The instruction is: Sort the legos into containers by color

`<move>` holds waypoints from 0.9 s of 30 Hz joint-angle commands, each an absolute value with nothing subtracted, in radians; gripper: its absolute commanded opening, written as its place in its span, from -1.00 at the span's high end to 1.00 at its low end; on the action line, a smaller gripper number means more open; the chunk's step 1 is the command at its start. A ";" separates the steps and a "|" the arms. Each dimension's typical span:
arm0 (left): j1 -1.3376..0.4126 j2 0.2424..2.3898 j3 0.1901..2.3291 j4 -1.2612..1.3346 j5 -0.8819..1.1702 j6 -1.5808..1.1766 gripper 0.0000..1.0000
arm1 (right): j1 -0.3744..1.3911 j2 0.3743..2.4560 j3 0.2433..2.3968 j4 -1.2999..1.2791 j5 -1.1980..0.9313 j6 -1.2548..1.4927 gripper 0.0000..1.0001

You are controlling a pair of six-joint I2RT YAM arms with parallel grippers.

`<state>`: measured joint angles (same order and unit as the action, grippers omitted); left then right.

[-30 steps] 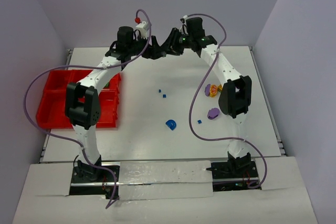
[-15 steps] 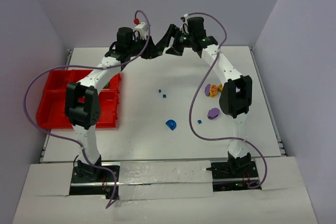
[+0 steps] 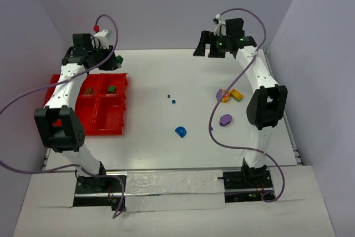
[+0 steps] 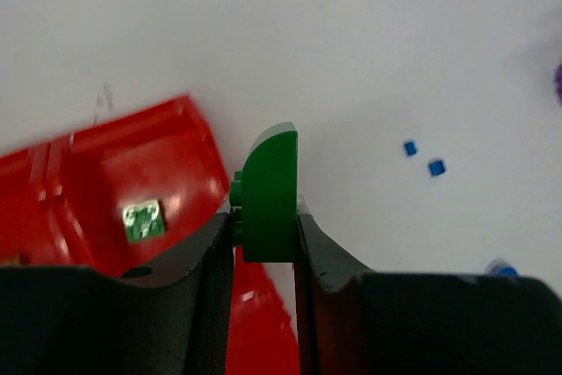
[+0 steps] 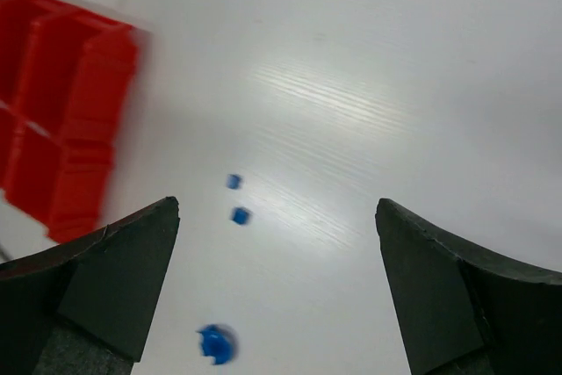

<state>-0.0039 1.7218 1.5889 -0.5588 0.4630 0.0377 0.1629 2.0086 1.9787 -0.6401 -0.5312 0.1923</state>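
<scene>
Near the containers (image 4: 189,142), left tool (image 4: 266,217) grips green lego (image 4: 270,183) (arched).

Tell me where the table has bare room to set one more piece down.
The widest bare patch of the table is the far strip, beyond the two tiny blue bits. Another runs along the near edge, nearer than the blue arch. The right side is crowded, around the purple piece and the yellow-orange cluster.

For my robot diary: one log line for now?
left gripper: holds green arch, by red bins | right gripper: open, empty
</scene>
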 commanded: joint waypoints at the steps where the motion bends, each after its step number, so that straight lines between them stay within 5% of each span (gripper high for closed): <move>1: -0.003 1.667 1.521 -0.714 0.294 0.141 1.00 | 0.160 1.910 1.938 -0.742 -0.354 -0.086 -1.00; 15: -0.003 1.836 1.586 -0.759 0.139 0.101 0.66 | 0.089 1.888 1.831 -0.771 -0.147 -0.193 -1.00; 27: -0.003 1.881 1.657 -0.796 0.117 0.121 -0.07 | 0.026 1.939 1.834 -0.893 -0.067 -0.336 -0.97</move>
